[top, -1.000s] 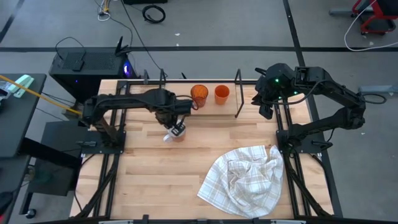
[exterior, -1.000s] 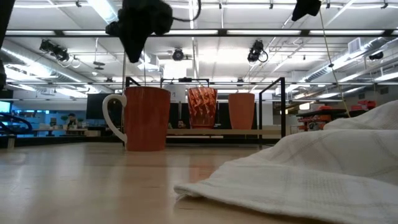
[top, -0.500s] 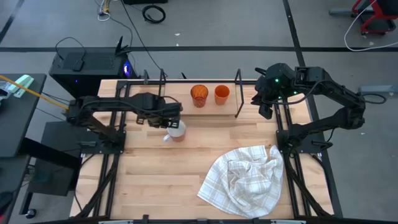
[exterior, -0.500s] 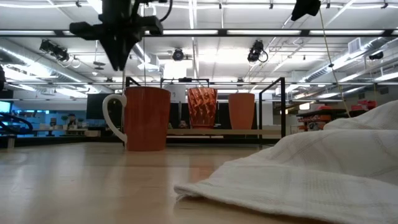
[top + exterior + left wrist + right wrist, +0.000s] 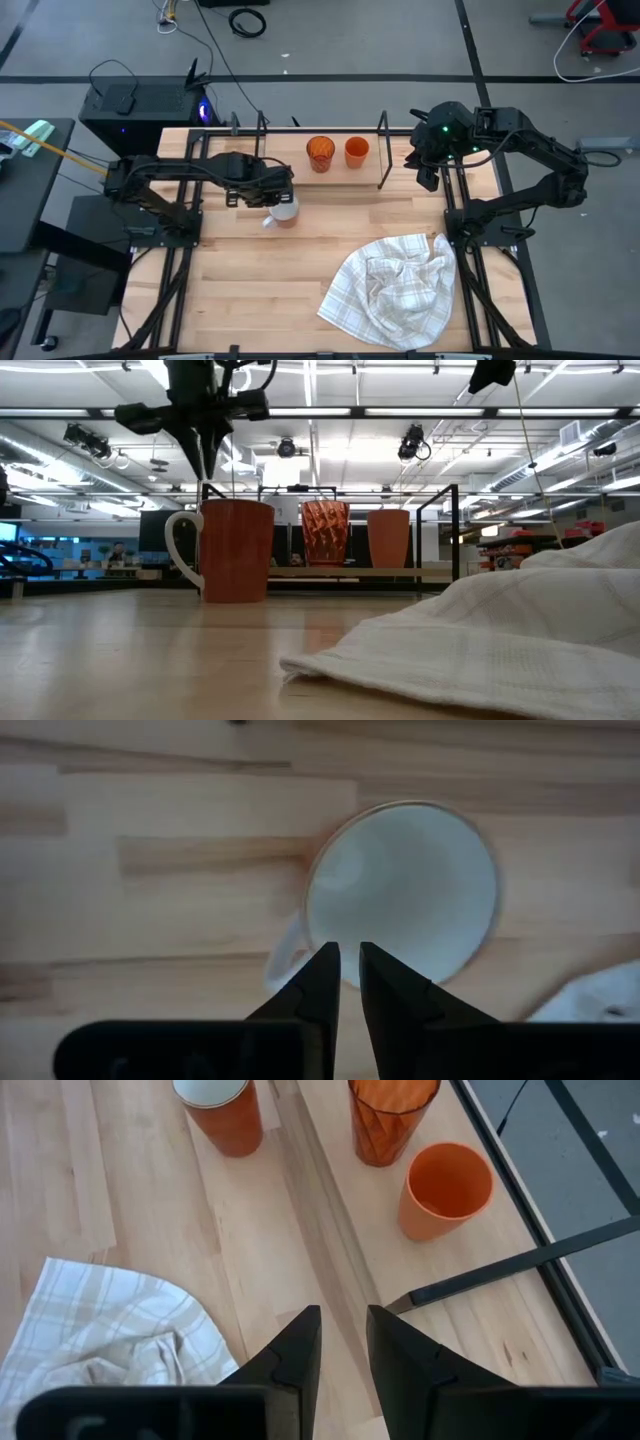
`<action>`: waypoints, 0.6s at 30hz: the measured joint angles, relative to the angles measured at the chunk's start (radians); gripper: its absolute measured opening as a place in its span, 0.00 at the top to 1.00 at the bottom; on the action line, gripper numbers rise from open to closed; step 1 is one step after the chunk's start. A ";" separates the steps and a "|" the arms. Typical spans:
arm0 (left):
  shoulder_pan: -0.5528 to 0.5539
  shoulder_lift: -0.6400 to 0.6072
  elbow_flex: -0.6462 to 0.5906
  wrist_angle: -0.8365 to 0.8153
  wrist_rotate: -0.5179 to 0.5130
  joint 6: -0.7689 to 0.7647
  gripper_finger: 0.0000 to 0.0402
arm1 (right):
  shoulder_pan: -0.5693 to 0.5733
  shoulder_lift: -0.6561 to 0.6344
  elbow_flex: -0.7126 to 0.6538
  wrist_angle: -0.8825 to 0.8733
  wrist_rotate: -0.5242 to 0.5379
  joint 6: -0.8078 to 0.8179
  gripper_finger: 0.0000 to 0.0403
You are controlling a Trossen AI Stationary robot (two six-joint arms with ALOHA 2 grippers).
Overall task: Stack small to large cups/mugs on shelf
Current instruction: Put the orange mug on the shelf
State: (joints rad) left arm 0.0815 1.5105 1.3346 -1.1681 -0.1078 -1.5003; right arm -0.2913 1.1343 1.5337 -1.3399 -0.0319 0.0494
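mug [image 5: 234, 550] handle [image 5: 182, 547] partly hidden behind left fingers [image 5: 322, 982]

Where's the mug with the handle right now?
From above, the mug stands on the tabletop left of centre, in front of the shelf, with the left gripper hanging just above it.

The right hand [image 5: 342, 1342] hangs above bare tabletop [image 5: 130, 1190] (fingers slightly apart), near the checked cloth [image 5: 110, 1325].
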 joint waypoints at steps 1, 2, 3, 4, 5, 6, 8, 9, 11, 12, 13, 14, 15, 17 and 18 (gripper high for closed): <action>0.002 0.000 0.000 -0.017 0.000 -0.010 0.88 | 0.000 0.000 0.000 0.000 0.000 0.000 0.78; 0.005 0.000 0.000 -0.028 0.000 -0.015 0.89 | 0.000 0.000 0.000 0.000 0.000 0.000 0.78; 0.005 0.000 0.000 -0.027 -0.001 -0.019 0.89 | 0.000 0.000 0.000 0.000 0.000 0.000 0.78; 0.006 0.000 0.000 -0.025 -0.001 -0.024 0.89 | 0.000 0.000 0.000 -0.001 0.000 0.000 0.78; 0.006 0.000 0.000 -0.026 -0.002 -0.027 0.89 | 0.000 0.000 0.000 -0.001 0.000 0.000 0.78; 0.005 0.000 0.000 -0.030 -0.002 -0.030 0.89 | 0.000 0.000 0.000 -0.001 0.000 0.000 0.78; 0.005 0.000 0.000 -0.044 -0.002 -0.035 0.89 | 0.000 0.000 0.000 -0.001 0.000 0.000 0.78; 0.003 0.004 0.000 -0.048 -0.001 -0.038 0.89 | 0.000 0.000 0.000 -0.001 0.000 0.000 0.78; -0.002 0.015 -0.001 -0.052 -0.001 -0.048 0.89 | 0.000 0.000 0.000 -0.002 0.000 0.000 0.78; -0.003 0.017 -0.002 -0.051 0.000 -0.055 0.89 | 0.000 0.000 0.000 -0.002 0.000 0.000 0.78; -0.003 0.017 -0.001 -0.049 -0.001 -0.061 0.89 | 0.000 0.000 0.000 -0.002 0.000 0.000 0.78; -0.003 0.021 0.000 -0.043 -0.001 -0.064 0.89 | 0.000 0.000 0.000 -0.002 0.000 0.000 0.78; -0.003 0.024 0.000 -0.039 -0.001 -0.064 0.89 | 0.000 0.000 0.000 -0.002 0.000 0.000 0.78; 0.000 0.031 -0.001 -0.038 0.000 -0.063 0.90 | 0.000 0.000 0.000 -0.002 0.000 0.000 0.78; 0.000 0.034 -0.001 -0.034 -0.001 -0.063 0.90 | 0.000 0.000 0.000 -0.002 0.000 0.000 0.78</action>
State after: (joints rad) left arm 0.0816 1.5444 1.3338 -1.2017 -0.1083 -1.5633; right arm -0.2913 1.1339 1.5337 -1.3415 -0.0316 0.0495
